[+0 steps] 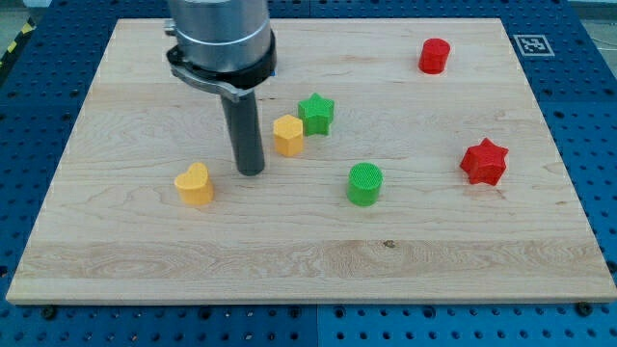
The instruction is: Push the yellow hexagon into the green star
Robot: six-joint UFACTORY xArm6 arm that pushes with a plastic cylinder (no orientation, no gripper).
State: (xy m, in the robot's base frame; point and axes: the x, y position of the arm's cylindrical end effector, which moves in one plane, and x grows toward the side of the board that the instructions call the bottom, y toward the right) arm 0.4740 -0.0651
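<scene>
I am looking at a wooden board point(116, 241) lying on a blue pegged table point(588, 145), and I am counting six blocks on it: two yellow, two green, two red. Going from the left, the yellow heart point(195, 184) is sitting nearest the left edge, toward the near side. Just right of it my tip point(251, 172) is resting on the board, standing between the heart and the yellow hexagon point(287, 135), near the hexagon's left side but with a thin gap showing, so I am not calling it contact. The rod is hanging straight down from the grey arm housing point(220, 39), which is covering the far left part of the board. There are no fingers on this rig to be open or closed; it is only the bare rod.

The yellow hexagon is sitting just left of the green star point(316, 113), which lies slightly farther away; the two are touching or very nearly so. Farther right and nearer to me, the green cylinder point(364, 183) is standing alone. The red cylinder point(434, 55) is sitting far off toward the right, and the red star point(483, 162) is lying closest to the right edge.
</scene>
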